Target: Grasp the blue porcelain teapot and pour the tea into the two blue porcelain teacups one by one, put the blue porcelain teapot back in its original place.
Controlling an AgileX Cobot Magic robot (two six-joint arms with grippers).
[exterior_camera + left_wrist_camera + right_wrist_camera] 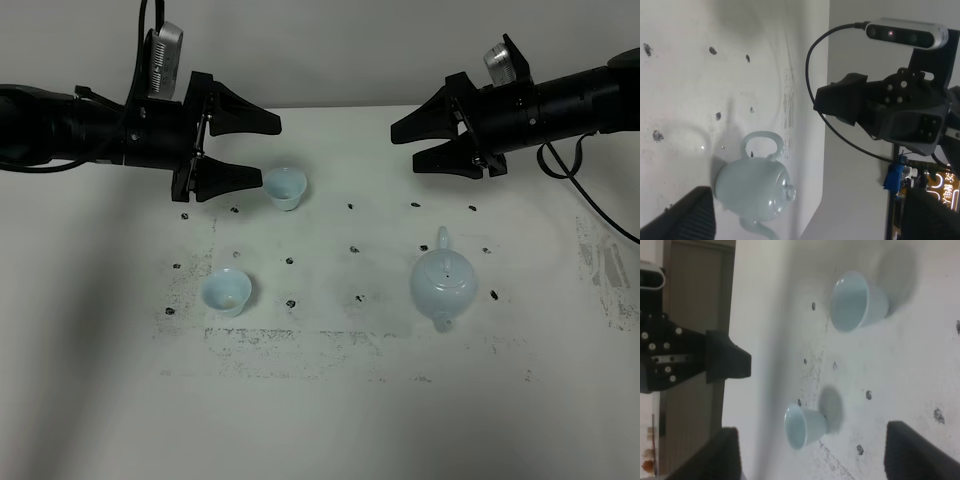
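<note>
nothing is grasped yet; the opening step, taking the pale sky-blue glazed round-bodied teapot (442, 288), is in hand. it stands upright on the white surface (330, 400), right side, well apart from the two small pale-blue handleless cups (285, 187) (227, 292) at left. the left end effector (268, 150) and right end effector (405, 148) hover wide open, empty. next, the right one should descend onto the loop handle (441, 239).

Left arm (60, 130) reaching in level from the left, left gripper (268, 150) held high, jaws spread wide and empty, right arm (575, 100) mirroring it, right gripper (405, 147) likewise parted, tips facing each other
</note>
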